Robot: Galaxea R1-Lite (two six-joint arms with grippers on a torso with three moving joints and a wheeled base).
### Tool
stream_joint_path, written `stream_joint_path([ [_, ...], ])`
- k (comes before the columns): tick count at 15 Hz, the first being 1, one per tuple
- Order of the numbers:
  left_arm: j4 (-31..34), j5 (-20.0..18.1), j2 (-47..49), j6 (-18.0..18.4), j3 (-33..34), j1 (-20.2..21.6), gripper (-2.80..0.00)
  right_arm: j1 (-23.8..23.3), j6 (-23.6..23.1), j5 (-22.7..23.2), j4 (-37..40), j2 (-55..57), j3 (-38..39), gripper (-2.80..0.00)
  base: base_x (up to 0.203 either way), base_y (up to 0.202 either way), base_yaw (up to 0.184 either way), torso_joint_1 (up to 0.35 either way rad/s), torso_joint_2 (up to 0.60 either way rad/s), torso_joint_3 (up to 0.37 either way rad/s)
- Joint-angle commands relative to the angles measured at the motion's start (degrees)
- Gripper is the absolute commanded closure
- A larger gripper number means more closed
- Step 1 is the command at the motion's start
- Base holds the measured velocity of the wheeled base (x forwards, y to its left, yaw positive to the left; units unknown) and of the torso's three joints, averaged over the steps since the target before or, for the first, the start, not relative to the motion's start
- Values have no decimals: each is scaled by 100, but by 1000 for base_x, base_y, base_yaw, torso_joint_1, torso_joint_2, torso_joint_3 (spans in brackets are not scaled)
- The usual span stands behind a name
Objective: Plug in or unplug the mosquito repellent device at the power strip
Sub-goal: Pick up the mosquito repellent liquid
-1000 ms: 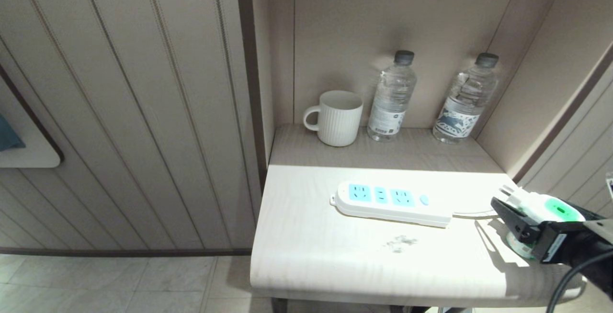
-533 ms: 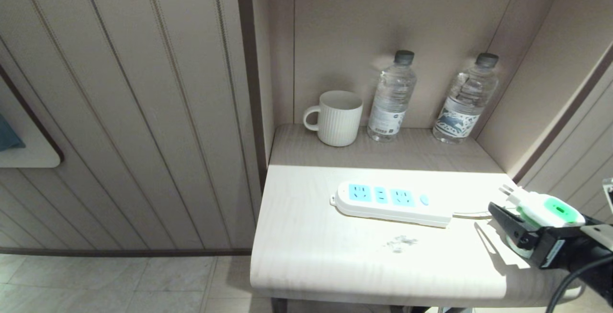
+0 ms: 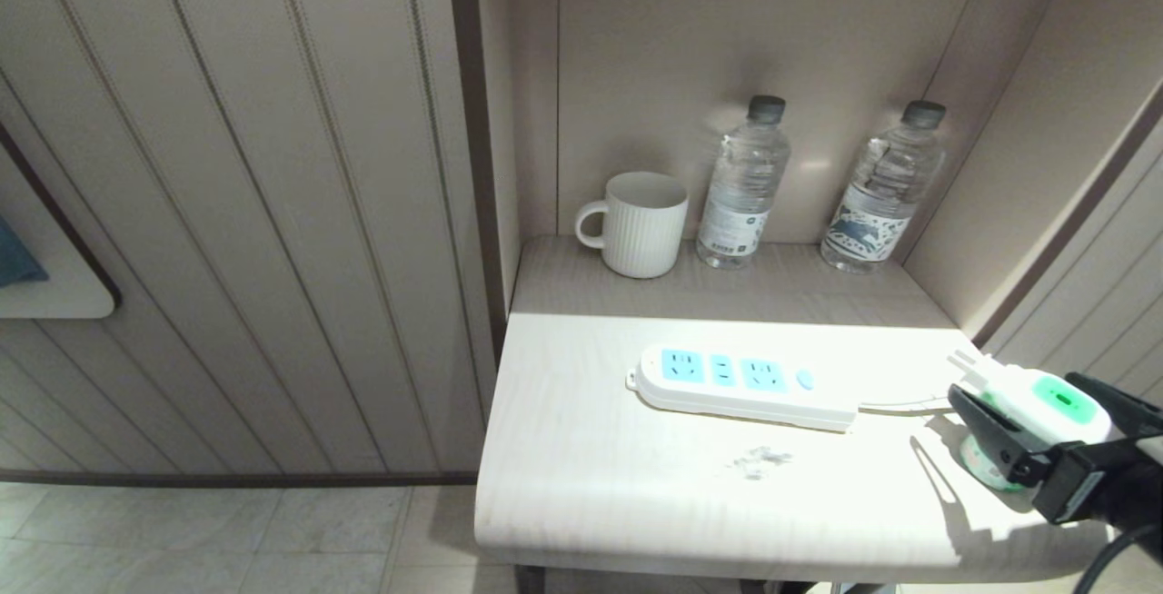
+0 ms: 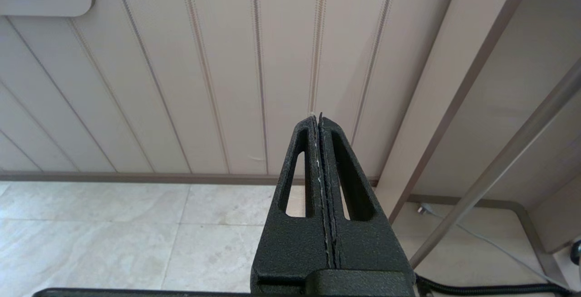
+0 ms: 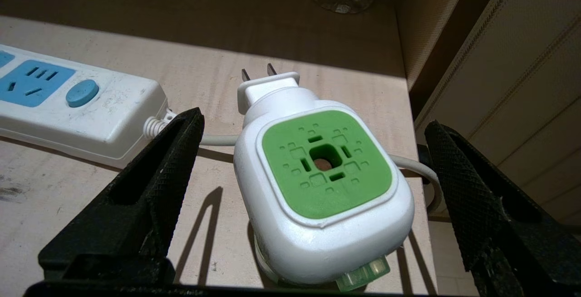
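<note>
My right tool (image 3: 1045,426) sits at the lower right of the head view, its two black textured fingers (image 5: 150,183) spread wide on either side of the small white plug-in mosquito repellent device with a green square top patch (image 5: 323,170). In the right wrist view there is clear space between each finger and the device's body, so I am pinching nothing. The device stands on the pale wood-grain counter (image 3: 636,485) at its right end, its two metal prongs pointing toward the back of the alcove, a bit of translucent green showing at its lower edge.

The long white power strip with light-blue socket faces and a round blue button (image 3: 740,385) lies flat in the middle of the frame, left of the device and apart from it; its white cord (image 5: 218,140) runs off its right end behind the device.

At the upper middle, on the shaded rear part of the counter, stand a white ribbed mug (image 3: 636,223) and two clear plastic water bottles with dark caps (image 3: 745,185).

My left tool (image 4: 320,160) hangs before the beige panelled wall (image 4: 181,83), above the tiled floor, its fingers pressed together.
</note>
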Motion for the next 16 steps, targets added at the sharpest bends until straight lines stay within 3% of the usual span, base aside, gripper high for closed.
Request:
stream_joint_path([
  [1, 1, 0, -1, -1, 0, 5, 0, 3, 9, 7, -32, -81, 107, -280, 0, 0, 0, 0, 0, 0],
  [4, 1, 0, -1, -1, 0, 0, 0, 12, 60, 243, -41, -96, 205, -280, 0, 0, 0, 0, 0, 0],
  [9, 1, 0, -1, -1, 0, -3, 0, 3, 235, 297, -67, -88, 117, -280, 0, 0, 0, 0, 0, 0],
  [16, 1, 0, -1, -1, 0, -4, 0, 3, 122, 305, -78, -62, 144, -280, 0, 0, 0, 0, 0, 0],
])
